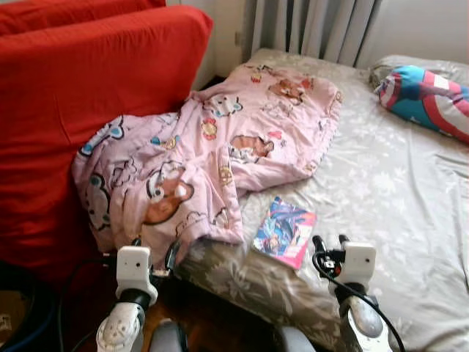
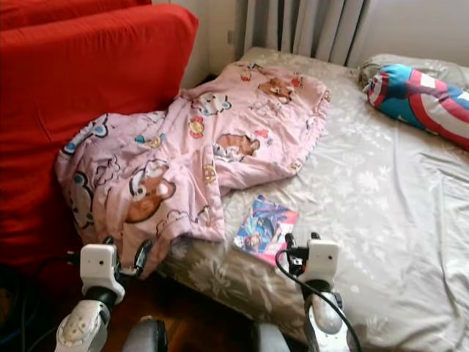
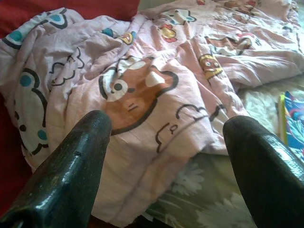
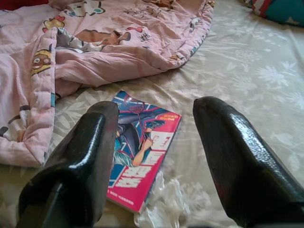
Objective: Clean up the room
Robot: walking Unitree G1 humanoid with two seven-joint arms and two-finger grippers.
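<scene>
Risk assessment, head views: the book (image 1: 284,232) lies flat on the bed (image 1: 396,198), just beside the lower edge of the pink blanket (image 1: 212,154). The right gripper (image 1: 330,244) hovers near the book's outer corner; the left gripper (image 1: 154,257) sits at the blanket's hanging hem, on the far side of the blanket from the book. A flat book on soft bedding gives little edge to grip, so a downward pinch could bunch the sheet or push the book under the blanket. A striped pillow (image 1: 429,95) lies well apart from the book, toward the head of the bed.

Left wrist view: the fingers (image 3: 71,161) stand wide apart, holding nothing, with the blanket directly ahead between them. Closing here would likely catch only a loose fold.

Right wrist view: the fingers (image 4: 237,161) are spread wide and empty. The book lies ahead, partly behind one finger and off the centre line between them; a close without re-centring could miss it. A white flower printed on the sheet sits touching the book's near corner.
</scene>
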